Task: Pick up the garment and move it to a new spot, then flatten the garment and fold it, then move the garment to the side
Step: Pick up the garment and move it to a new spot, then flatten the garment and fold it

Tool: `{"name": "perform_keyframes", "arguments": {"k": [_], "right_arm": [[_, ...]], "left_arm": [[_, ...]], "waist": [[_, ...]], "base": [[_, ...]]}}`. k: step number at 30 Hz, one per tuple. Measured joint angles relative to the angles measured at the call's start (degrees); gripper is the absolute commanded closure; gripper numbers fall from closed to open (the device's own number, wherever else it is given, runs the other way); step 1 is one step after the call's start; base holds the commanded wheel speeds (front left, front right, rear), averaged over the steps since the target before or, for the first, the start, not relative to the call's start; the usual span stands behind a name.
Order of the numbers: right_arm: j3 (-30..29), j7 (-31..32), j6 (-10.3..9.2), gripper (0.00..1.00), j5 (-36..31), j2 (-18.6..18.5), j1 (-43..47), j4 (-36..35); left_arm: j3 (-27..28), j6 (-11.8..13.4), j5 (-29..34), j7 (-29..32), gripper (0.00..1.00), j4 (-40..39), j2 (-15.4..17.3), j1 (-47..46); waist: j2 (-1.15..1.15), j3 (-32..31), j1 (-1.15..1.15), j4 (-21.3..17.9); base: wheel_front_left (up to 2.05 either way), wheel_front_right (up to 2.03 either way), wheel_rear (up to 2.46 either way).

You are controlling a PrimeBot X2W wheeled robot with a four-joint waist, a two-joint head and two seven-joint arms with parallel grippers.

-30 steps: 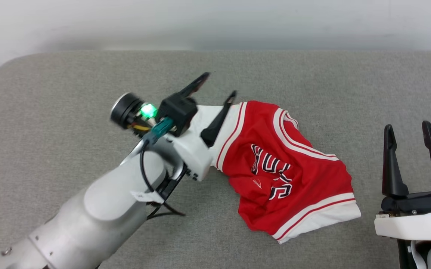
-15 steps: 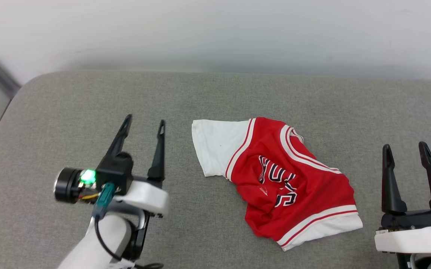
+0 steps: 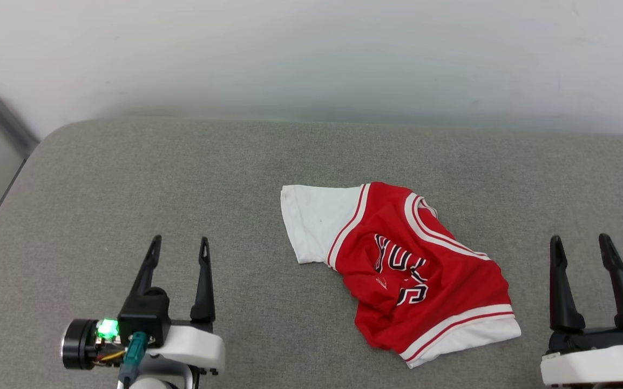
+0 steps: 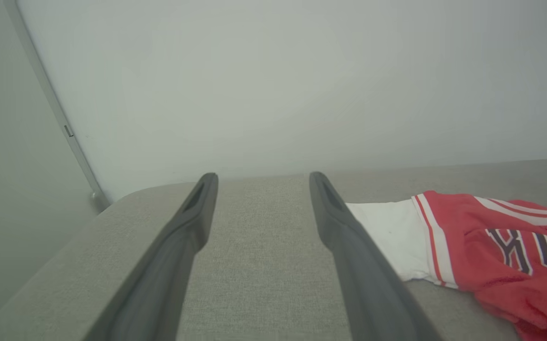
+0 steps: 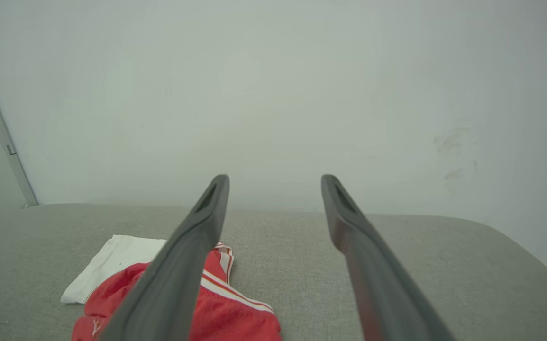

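Note:
The garment (image 3: pixel 398 270), a red jersey with white sleeves and striped trim, lies bunched and partly folded on the grey cushioned surface (image 3: pixel 128 178). One white sleeve spreads flat at its left, and black-and-white lettering shows on the red chest. My left gripper (image 3: pixel 179 247) is open at the lower left, well apart from the cloth, nothing between its fingers. Open as well, my right gripper (image 3: pixel 580 243) is at the lower right, just past the garment's hem. The garment (image 4: pixel 482 246) sits right of the left fingers, and in the right wrist view the garment (image 5: pixel 235 312) lies behind my left finger.
A pale wall (image 3: pixel 311 54) rises behind the surface. The rounded left corner of the surface (image 3: pixel 47 140) meets a metal strip (image 3: pixel 4 124) running down the wall. Bare grey fabric stretches left of and beyond the garment.
My left arm has drawn back from the white sleeve to the lower left, letting the sleeve lie flat. The camera has tilted, shifting the whole scene downward. The right gripper has drawn back slightly.

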Motion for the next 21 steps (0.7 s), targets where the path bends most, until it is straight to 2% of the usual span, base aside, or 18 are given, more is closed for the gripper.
{"name": "perform_keyframes", "arguments": {"k": [9, 21], "right_arm": [[-0.3, 0.0, 0.00, 0.00, 1.5, 0.0, 2.1, 1.5], [-0.5, 0.0, 0.00, 0.00, 2.2, 0.0, 2.5, 1.7]], "left_arm": [[3.4, -5.4, 5.0, 0.0, 0.00, 1.6, -4.2, 2.9], [6.9, -8.8, 7.7, 0.0, 0.00, 2.5, -6.6, 4.0]], "waist": [[0.00, -1.1, 0.00, -0.1], [0.00, -1.4, 0.00, -0.7]], "base": [[0.00, 0.00, 0.00], [0.00, 0.00, 0.00]]}}
